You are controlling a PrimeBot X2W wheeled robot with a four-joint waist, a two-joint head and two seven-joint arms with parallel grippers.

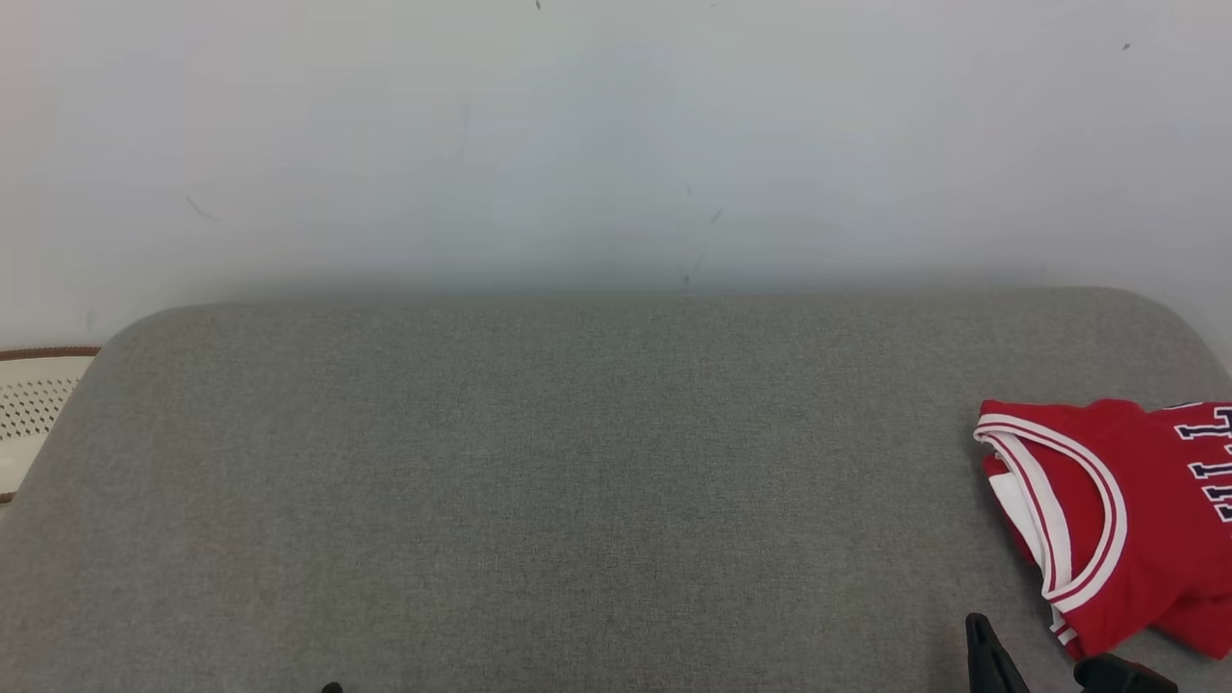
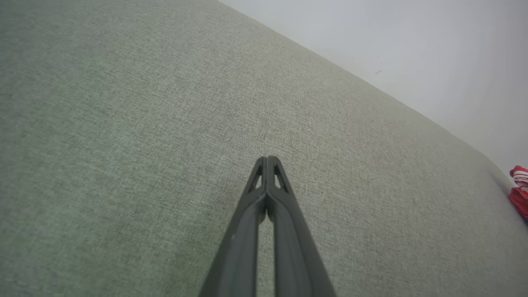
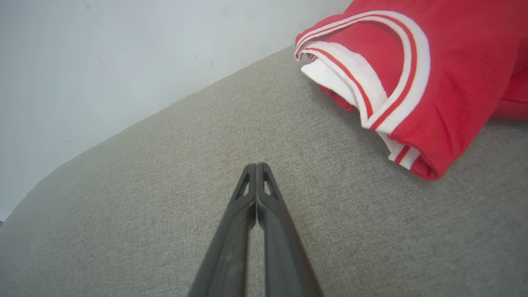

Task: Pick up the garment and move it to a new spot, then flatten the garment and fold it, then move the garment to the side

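Lying at the cushion's (image 1: 577, 481) right edge, the garment (image 1: 1126, 520) is being gripped by neither left gripper (image 2: 268, 159) nor right gripper (image 3: 256, 165), both closed.

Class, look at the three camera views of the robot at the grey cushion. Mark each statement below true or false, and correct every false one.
1. The red jersey lies toward the right end of the grey cushion in the head view. True.
2. The right gripper is clamped on the jersey. False: it is shut on nothing, and points at bare cushion beside the jersey.
3. The left gripper has its fingers spread wide apart. False: its fingers meet at the tips, over bare cushion.
4. The jersey's openings are edged in white trim with red stripes. True.
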